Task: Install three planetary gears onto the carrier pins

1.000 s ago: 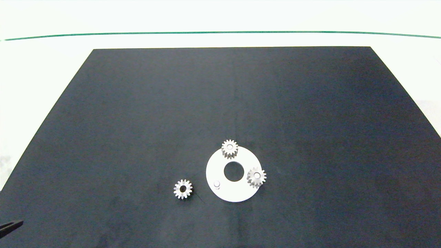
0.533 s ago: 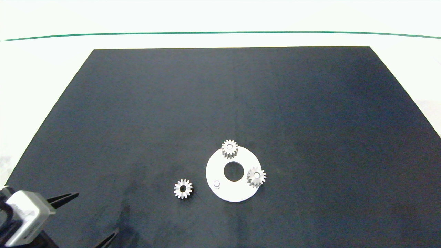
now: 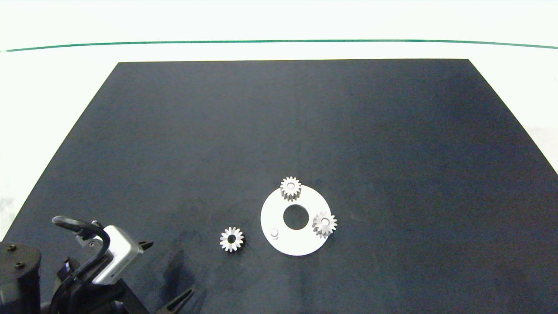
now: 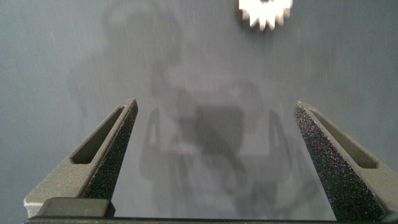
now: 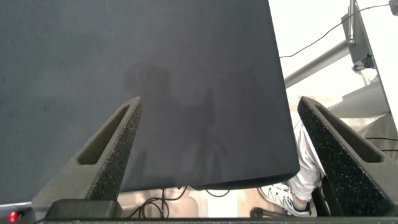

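1. On a black mat (image 3: 279,131) covering a pale table (image 3: 52,87), a white carrier disc (image 3: 272,216) is lying flat, well towards the near edge, with two planetary gears already sitting on its pins: a far gear (image 3: 290,188) and a right-hand gear (image 3: 324,224).

2. Beside the disc's centre hole, on the side nearest the left arm, a bare pin (image 3: 274,233) is standing with nothing on it.

3. Just off that side of the disc, a loose gear (image 3: 231,239) is lying flat on the mat, clear of the disc, its bore facing up; the left wrist view is catching its teeth (image 4: 265,12) ahead of the fingers.

4. At the near left corner of the mat, the left gripper (image 3: 165,279) is hanging over bare mat with its fingers spread wide and nothing between them, well short of the loose gear.

5. Off to the right, outside the head view, the right gripper (image 5: 221,158) is sitting equally wide and empty above the mat's edge, with a person's leg and shoe (image 5: 292,186) showing beyond.

6. By this reckoning, two of three gears are seated; the last is waiting to be picked up and lowered onto the bare pin.
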